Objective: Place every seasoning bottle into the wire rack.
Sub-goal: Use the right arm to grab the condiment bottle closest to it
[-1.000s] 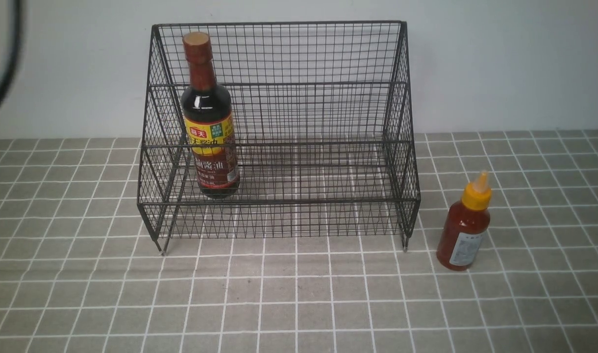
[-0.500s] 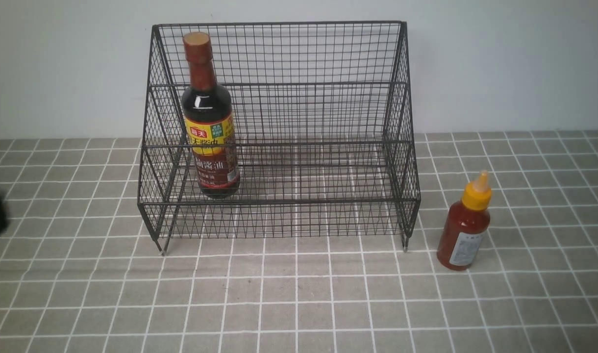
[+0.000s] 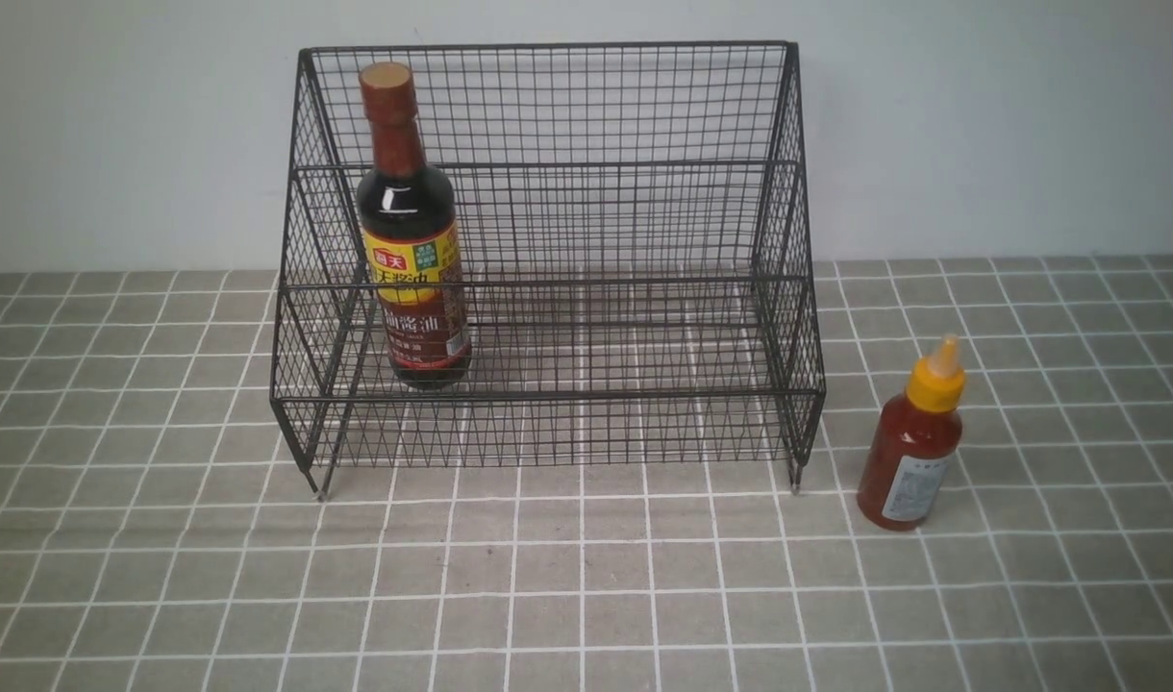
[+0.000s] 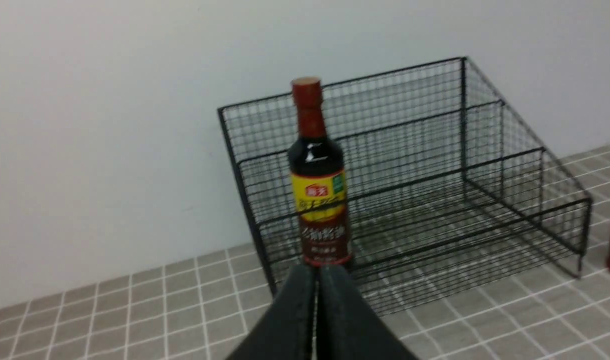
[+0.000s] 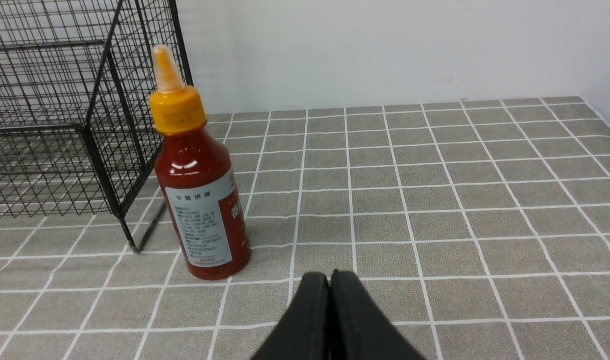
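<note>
The black wire rack (image 3: 596, 221) stands against the wall, also seen as the rack (image 4: 435, 165) and the rack (image 5: 50, 125) in the wrist views. The tall dark soy sauce bottle (image 3: 410, 235) stands upright inside it, on its left side; the left wrist view shows this bottle (image 4: 317, 185) too. The red squeeze bottle (image 3: 913, 442) with yellow nozzle stands on the tiled cloth just right of the rack. My left gripper (image 4: 316, 270) is shut and empty, back from the rack. My right gripper (image 5: 330, 277) is shut and empty, near the red bottle (image 5: 197, 175). Neither gripper shows in the front view.
A grey cloth with a white tile pattern (image 3: 586, 577) covers the table. A plain pale wall (image 3: 981, 125) rises right behind the rack. The table's far right edge meets another wall (image 5: 605, 65).
A dark blurred part of the left arm showed at the front view's left edge, dropped lower, and has now left that view. Bottles and rack have not moved.
</note>
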### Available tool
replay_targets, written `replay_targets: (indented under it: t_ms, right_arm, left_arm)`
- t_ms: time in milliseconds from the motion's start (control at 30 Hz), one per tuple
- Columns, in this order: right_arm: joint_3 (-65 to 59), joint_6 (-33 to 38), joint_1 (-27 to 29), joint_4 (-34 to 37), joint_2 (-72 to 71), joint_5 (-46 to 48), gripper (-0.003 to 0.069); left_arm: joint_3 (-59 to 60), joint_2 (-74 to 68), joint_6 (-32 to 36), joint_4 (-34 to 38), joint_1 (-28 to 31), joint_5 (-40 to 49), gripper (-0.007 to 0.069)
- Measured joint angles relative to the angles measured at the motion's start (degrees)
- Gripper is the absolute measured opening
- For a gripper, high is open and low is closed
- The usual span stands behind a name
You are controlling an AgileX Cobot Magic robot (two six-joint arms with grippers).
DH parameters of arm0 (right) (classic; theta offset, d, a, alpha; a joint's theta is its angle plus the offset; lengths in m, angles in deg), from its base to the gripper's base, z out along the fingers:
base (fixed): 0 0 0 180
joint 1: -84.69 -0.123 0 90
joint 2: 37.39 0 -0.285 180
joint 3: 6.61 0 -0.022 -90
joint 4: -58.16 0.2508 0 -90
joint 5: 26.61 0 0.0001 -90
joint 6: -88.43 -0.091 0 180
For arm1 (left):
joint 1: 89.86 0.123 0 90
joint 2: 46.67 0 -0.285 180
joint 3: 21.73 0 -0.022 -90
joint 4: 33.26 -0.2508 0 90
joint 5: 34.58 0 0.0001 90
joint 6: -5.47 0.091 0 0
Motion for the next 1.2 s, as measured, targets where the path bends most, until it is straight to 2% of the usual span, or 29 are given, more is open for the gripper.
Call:
replay_targets:
  t_ms: [67, 167, 300, 467, 1200]
  right_arm:
    - [0.0, 0.0, 0.0, 0.0, 0.0, 0.0, -0.0014]
    - [0.0, 0.0, 0.0, 0.0, 0.0, 0.0, -0.0014]
    - [0.0, 0.0, 0.0, -0.12, 0.0, 0.0, -0.0014]
    - [0.0, 0.0, 0.0, -0.12, 0.0, 0.0, -0.0014]
    - [0.0, 0.0, 0.0, -0.12, -0.02, 0.02, -0.0014]
  left_arm:
    - [3.13, 0.26, -3.08, -2.85, 0.53, -2.23, -0.0007]
    - [13.55, 1.71, -12.55, -9.56, 0.99, -9.78, -0.0007]
    - [23.1, 2.25, -15.86, -13.77, 1.06, -14.66, -0.0007]
    - [30.27, 2.25, -16.36, -14.04, 1.06, -15.47, -0.0007]
    - [30.27, 2.25, -16.31, -13.95, 1.06, -15.14, -0.0007]
